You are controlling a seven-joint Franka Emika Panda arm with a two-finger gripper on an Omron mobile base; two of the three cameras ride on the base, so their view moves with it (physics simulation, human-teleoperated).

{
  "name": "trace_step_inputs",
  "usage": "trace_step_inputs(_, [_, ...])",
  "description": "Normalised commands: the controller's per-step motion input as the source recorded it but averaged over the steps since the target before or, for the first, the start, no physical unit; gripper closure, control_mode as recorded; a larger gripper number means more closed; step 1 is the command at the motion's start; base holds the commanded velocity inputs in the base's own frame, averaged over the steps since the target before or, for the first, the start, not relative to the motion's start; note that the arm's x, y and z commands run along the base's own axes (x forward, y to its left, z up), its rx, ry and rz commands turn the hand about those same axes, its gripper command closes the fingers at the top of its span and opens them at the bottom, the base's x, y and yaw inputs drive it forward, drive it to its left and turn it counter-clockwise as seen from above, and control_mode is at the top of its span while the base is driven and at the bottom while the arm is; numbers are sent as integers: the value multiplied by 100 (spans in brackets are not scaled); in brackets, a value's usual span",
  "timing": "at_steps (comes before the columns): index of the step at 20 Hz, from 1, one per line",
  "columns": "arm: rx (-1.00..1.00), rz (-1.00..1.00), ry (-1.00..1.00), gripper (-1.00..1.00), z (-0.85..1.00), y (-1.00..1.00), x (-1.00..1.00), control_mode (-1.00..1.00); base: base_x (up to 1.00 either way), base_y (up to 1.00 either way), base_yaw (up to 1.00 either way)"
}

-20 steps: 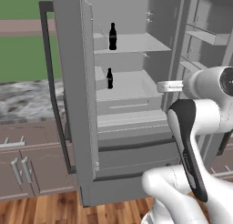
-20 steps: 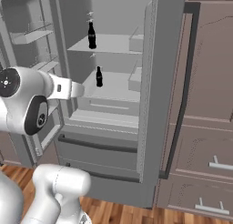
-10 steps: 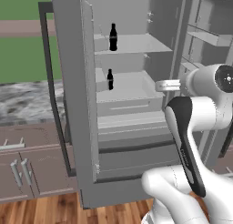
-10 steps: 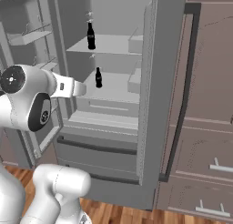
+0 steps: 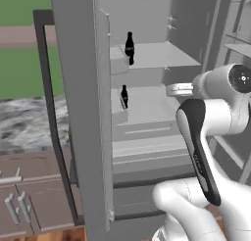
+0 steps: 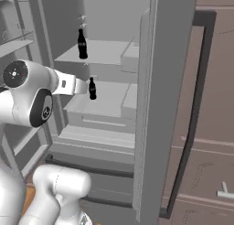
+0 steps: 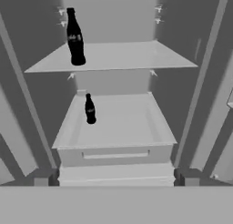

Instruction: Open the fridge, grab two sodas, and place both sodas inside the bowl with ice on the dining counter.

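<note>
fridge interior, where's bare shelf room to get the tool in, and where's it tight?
Upper shelf: bare to the right of the tall near-black soda bottle, out to the grey side wall. Lower shelf: bare right of the smaller black bottle. Tight only at each shelf's left, where the bottles stand.

— How is the light?

— Even and flat, with no clear source. The fridge (image 5: 147, 112) is a soft mid grey inside, its shelves paler than its side walls, and the back corners go darker.

— Shadows, glare?

— Hardly any shadow under the two black bottles (image 7: 74, 38); they read as plain dark shapes with a faint sheen. No glare on the steel door (image 6: 157, 105).

— Sharpness?

— All three views are coarse and a little soft, edges slightly jagged. No bending shows at the borders.
</note>
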Motion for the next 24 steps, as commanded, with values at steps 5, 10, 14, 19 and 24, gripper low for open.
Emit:
trace_step_inputs(5, [0, 0, 0, -100, 0, 0, 0, 100, 52, 31, 0])
trace_step_inputs(10, [0, 0, 0, -100, 0, 0, 0, 100, 60, 39, 0])
trace_step_inputs(14, [0, 0, 0, -100, 0, 0, 0, 100, 50, 30, 0])
trace_step_inputs(19, [1, 2, -6, -100, 5, 2, 14, -100, 8, 4, 0])
trace_step_inputs(24, [3, 9, -22, -100, 38, 0, 4, -100, 0, 0, 0])
